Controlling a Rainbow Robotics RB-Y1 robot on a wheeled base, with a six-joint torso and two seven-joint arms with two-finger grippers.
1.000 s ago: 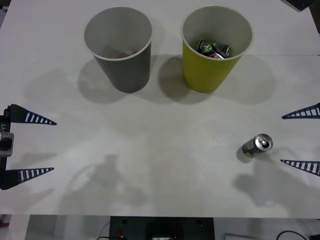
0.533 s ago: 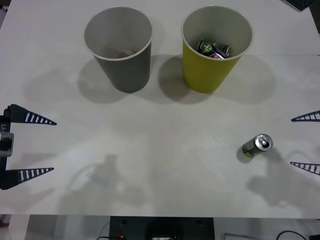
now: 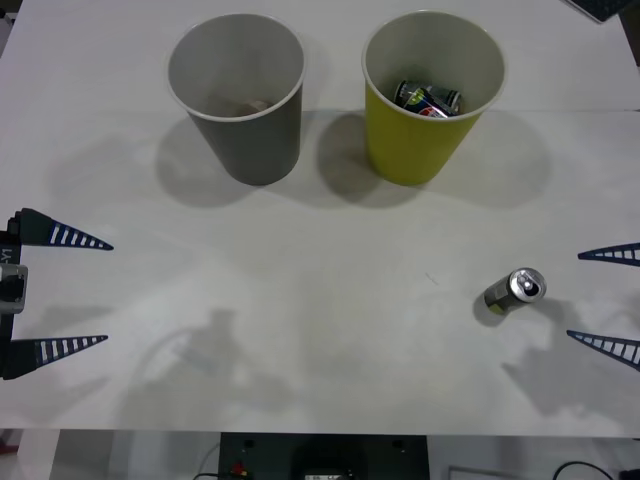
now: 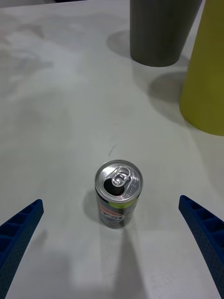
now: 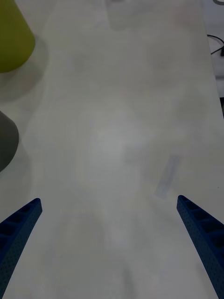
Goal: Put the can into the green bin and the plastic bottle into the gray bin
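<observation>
Two hands spread wide, empty: left hand point(image 3: 85, 292) at surface point(image 3: 320, 340) left edge, right hand point(image 3: 608, 300) at right edge beside upright cylindrical metal can point(image 3: 513, 291).

Can point(image 3: 515, 290) upright, front-right of green bin point(image 3: 432, 95); gray bin point(image 3: 237, 95) left.

Spread blue fingers point(image 5: 18, 229) over the table point(image 5: 121, 140), green bin point(image 5: 11, 37) beyond.
</observation>
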